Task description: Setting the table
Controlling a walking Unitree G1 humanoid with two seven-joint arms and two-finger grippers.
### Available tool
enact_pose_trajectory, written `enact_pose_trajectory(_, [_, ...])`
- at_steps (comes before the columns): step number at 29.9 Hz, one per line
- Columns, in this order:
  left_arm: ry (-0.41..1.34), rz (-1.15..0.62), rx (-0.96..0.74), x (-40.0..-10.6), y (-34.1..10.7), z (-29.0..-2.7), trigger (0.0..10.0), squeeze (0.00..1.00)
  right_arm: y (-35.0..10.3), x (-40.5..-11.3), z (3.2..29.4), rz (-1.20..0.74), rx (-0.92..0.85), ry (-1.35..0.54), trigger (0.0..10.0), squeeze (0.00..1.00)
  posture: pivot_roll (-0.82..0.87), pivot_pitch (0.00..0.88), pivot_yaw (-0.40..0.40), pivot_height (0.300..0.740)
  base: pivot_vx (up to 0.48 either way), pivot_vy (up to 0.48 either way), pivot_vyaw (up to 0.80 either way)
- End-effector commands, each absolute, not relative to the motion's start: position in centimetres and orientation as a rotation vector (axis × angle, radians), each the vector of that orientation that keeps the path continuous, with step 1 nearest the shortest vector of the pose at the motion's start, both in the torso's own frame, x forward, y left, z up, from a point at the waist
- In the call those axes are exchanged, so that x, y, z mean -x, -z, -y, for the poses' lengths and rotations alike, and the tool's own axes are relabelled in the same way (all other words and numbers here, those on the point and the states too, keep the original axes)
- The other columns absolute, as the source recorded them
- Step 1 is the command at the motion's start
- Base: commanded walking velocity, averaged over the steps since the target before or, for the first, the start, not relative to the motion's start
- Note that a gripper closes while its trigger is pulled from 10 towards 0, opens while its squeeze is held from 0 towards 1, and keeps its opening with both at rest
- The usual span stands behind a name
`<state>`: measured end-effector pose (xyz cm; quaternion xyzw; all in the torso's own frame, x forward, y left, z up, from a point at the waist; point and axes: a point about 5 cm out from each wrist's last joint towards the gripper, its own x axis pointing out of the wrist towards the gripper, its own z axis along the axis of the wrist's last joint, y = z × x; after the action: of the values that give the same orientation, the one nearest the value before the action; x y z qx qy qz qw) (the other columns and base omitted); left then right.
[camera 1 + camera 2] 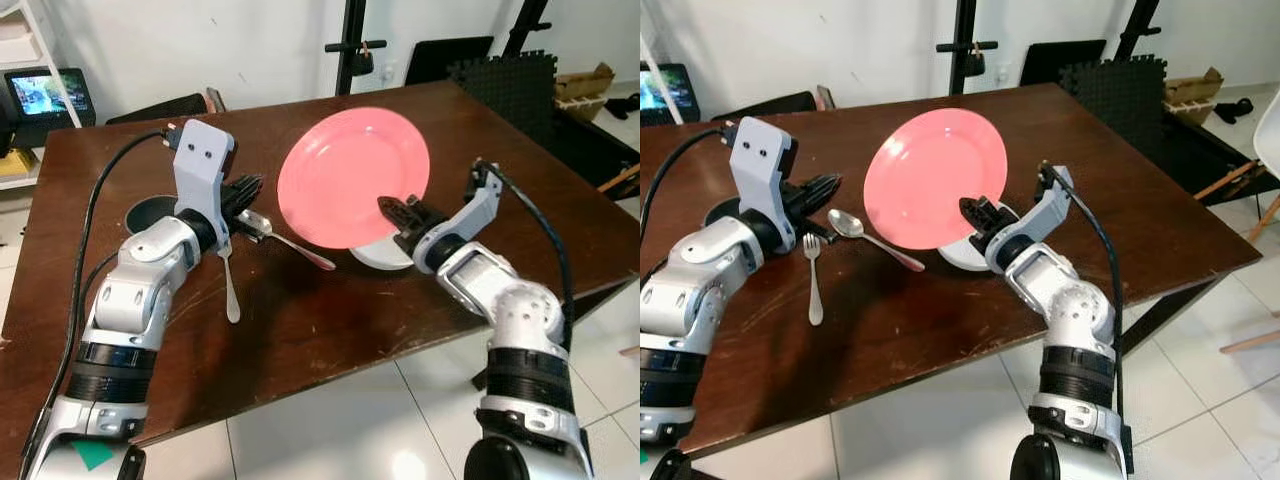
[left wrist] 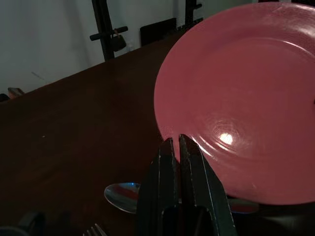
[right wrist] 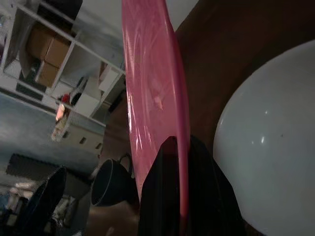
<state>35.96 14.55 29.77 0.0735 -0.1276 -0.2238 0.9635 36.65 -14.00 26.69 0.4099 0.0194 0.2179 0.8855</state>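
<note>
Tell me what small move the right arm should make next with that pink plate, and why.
Probably tilt the round pink plate flat and lower it toward the table to the left of the white dish. The right gripper pinches its lower rim, holding it raised and tilted above the dark wooden table. The left gripper, shut, hovers near the metal fork.

The round pink plate [image 1: 350,175] looks like smooth, glossy plastic or glazed ware, catching a bright highlight. The dark brown wooden desk [image 1: 400,320] has a polished, faintly reflective finish. Near its left edge, the silver metal spoon [image 1: 285,243] and silver metal fork [image 1: 229,285] shine mirror-bright. The white round dish [image 1: 962,257] is smooth and glossy. The 2 black fingers [image 2: 192,187] look matt.
</note>
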Motion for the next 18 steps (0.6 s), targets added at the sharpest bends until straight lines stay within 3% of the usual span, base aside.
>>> enact_pose_trajectory(1, [0.46,0.251,-0.146,-35.8,-29.4,-14.4,10.0,0.0,-26.6,-36.2,14.4,-0.039,-0.886,-0.436,10.0,0.0,-0.03,0.214,0.032,0.74,0.0,0.0,0.0])
enact_pose_trajectory(11, [0.465,0.249,-0.14,-35.9,-29.3,-14.2,10.0,0.0,-22.8,-33.4,9.6,-0.278,-0.858,-0.489,10.0,0.0,-0.04,0.219,0.035,0.74,0.0,0.0,0.0])
enact_pose_trajectory(18, [0.465,0.248,-0.139,-35.9,-29.2,-14.0,10.0,0.0,-20.8,-33.0,8.8,-0.392,-0.807,-0.442,10.0,0.0,-0.03,0.221,0.037,0.74,0.0,0.0,0.0])
